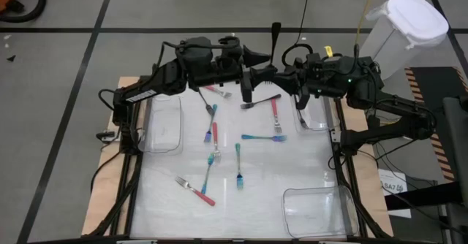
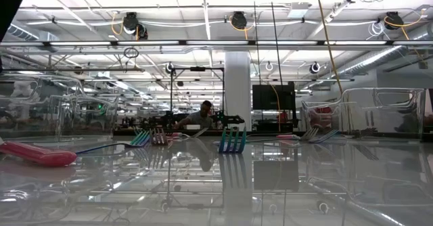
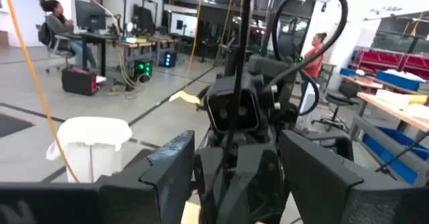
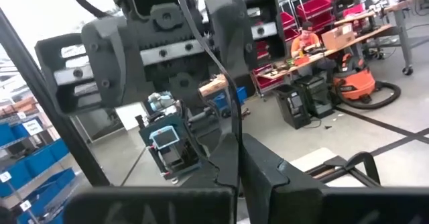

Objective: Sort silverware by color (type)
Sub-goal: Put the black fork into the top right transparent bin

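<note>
Both arms meet high above the table's far middle. My right gripper (image 1: pixel 284 76) (image 4: pixel 238 167) is shut on a slim black fork (image 1: pixel 276 39) that stands upright above it. My left gripper (image 1: pixel 257 74) (image 3: pixel 238 177) faces it, open. Its two fingers (image 3: pixel 167 167) stand on either side of the fork's thin shaft (image 3: pixel 236 83) without touching it. On the table lie several pink-handled forks (image 1: pixel 276 115) and teal-handled forks (image 1: pixel 238 164), flat on their sides, and a dark fork (image 1: pixel 259 101). The low view shows only the lying forks (image 2: pixel 232 139), no gripper. My right gripper pinches the black fork near its lower end (image 4: pixel 234 150) between its two shut fingers, which point level from the table's right side and lie across it. The fork rises upright above the fingers, lifted clear of the table.
A clear bin (image 1: pixel 164 123) lies at the table's left, another (image 1: pixel 318 211) at the near right corner, and a third (image 1: pixel 318 114) at the far right under the right arm. A white lidded bucket (image 1: pixel 406 25) stands off the table at the far right. People sit and stand in the room beyond.
</note>
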You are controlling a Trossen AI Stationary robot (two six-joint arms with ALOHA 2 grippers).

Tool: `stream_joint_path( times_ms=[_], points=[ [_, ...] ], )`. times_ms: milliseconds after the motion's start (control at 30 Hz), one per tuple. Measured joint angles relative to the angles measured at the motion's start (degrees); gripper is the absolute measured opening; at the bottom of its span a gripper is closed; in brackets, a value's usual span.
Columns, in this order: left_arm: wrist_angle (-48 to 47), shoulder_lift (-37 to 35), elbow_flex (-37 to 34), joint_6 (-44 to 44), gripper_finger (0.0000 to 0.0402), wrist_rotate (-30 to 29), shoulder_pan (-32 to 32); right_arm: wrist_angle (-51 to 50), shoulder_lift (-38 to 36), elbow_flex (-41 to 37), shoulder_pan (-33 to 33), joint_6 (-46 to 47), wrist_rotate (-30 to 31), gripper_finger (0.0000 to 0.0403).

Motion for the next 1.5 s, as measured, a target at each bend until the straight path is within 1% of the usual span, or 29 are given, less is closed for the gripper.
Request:
stream_joint_path(
  times_ms=[200,467,567,700,867,1100,1333,1500],
  points=[
    [-0.5,0.4,0.1,-0.2,0.0185,0.0,0.0,0.2,0.0,0.0,0.0,-0.1,0.0,0.0001],
    [-0.9,0.4,0.1,-2.3,0.0121,0.2,0.5,0.2,0.0,0.0,0.0,-0.6,0.0,0.0002],
    [-0.8,0.4,0.1,-3.3,0.0103,0.2,0.8,0.2,0.0,0.0,0.0,-0.5,0.0,0.0003],
    [-0.8,0.4,0.1,-3.6,0.0091,0.6,0.9,0.2,0.0,0.0,0.0,-0.5,0.0,0.0003],
    [-0.7,0.3,0.1,-3.6,0.009,1.9,0.9,0.2,0.0,0.0,0.0,-0.5,0.0,0.0003],
    [-0.7,0.3,0.0,-3.6,0.0088,2.0,0.9,0.2,0.0,0.0,0.0,-0.5,0.0,0.0003],
    [-0.7,0.3,0.1,-4.3,0.0042,2.9,0.9,0.2,0.0,0.0,0.0,-0.2,-0.3,0.0003],
    [-0.7,0.3,0.1,-4.3,0.002,2.9,0.9,0.2,-0.1,0.0,0.0,0.5,-0.4,0.0004]
  ],
)
